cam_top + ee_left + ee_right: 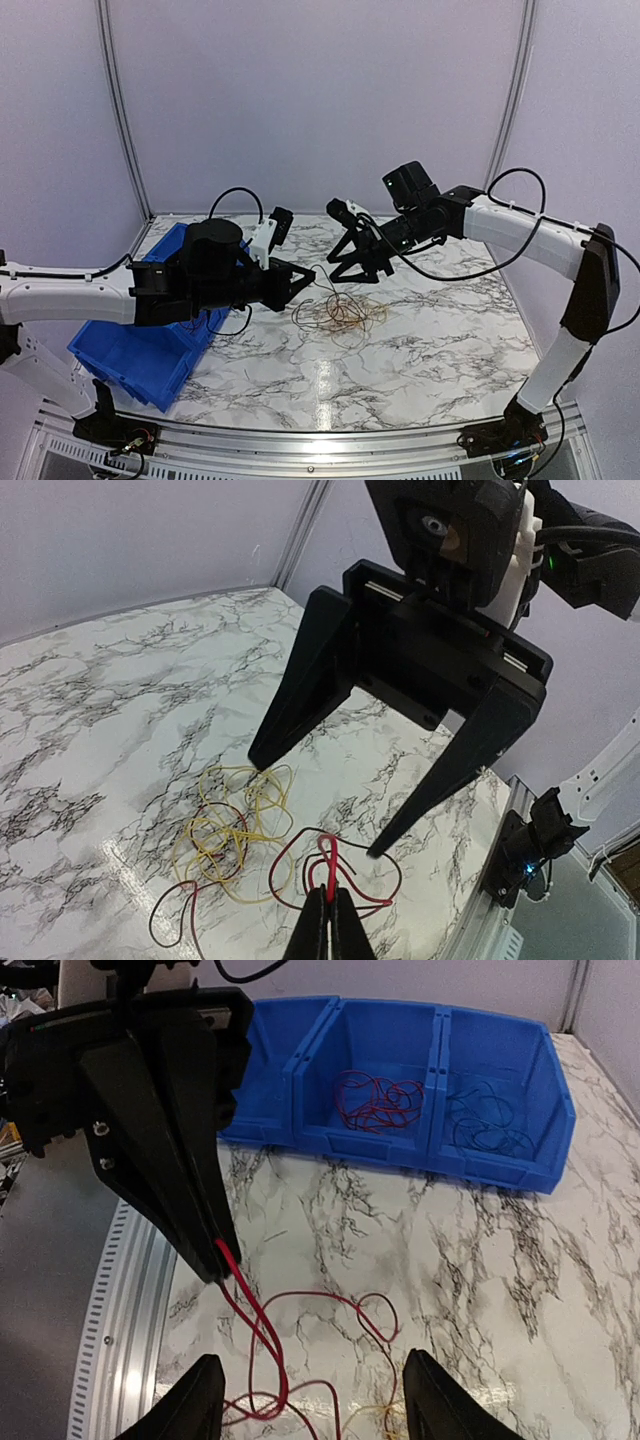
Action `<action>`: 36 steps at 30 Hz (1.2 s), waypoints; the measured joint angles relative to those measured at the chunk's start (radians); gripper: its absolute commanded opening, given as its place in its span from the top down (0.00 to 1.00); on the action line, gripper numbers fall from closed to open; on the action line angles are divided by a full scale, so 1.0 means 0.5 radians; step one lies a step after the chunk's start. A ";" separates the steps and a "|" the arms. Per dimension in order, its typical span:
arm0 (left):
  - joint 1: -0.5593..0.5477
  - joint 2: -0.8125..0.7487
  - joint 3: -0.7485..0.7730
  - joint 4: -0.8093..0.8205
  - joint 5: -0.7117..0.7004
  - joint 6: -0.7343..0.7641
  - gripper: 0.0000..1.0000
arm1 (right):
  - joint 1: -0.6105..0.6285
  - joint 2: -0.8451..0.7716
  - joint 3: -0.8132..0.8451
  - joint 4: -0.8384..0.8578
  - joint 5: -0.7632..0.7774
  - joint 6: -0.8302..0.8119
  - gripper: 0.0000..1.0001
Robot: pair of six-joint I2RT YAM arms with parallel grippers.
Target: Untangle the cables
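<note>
The cables (340,312) lie as a loose tangle of thin yellow, red and dark wires on the marble table. My left gripper (330,898) is shut on a bright red cable (329,865), whose loop stands up just past the fingertips. From there the red cable (252,1320) trails down to the table. Yellow cables (225,825) lie apart to the left of it. My right gripper (312,1385) hangs open just above the red strands and holds nothing. In the top view the left gripper (303,281) and the right gripper (356,272) face each other closely over the tangle.
A blue bin (500,1035) with three compartments stands at the table's left side, also seen as the blue bin (120,350) under my left arm. One compartment holds red cables (375,1100), another dark cables (485,1125). The table's metal edge (125,1340) runs close by.
</note>
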 measured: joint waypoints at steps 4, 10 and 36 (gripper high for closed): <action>-0.019 0.033 0.031 0.022 0.014 0.021 1.00 | 0.085 0.056 0.012 0.001 -0.071 0.016 0.53; -0.034 0.043 0.032 0.031 0.014 0.030 1.00 | 0.101 0.086 0.008 0.008 -0.170 0.032 1.00; -0.050 0.664 0.032 0.784 -0.544 0.041 0.92 | 0.101 -0.130 -0.072 0.016 -0.236 0.095 1.00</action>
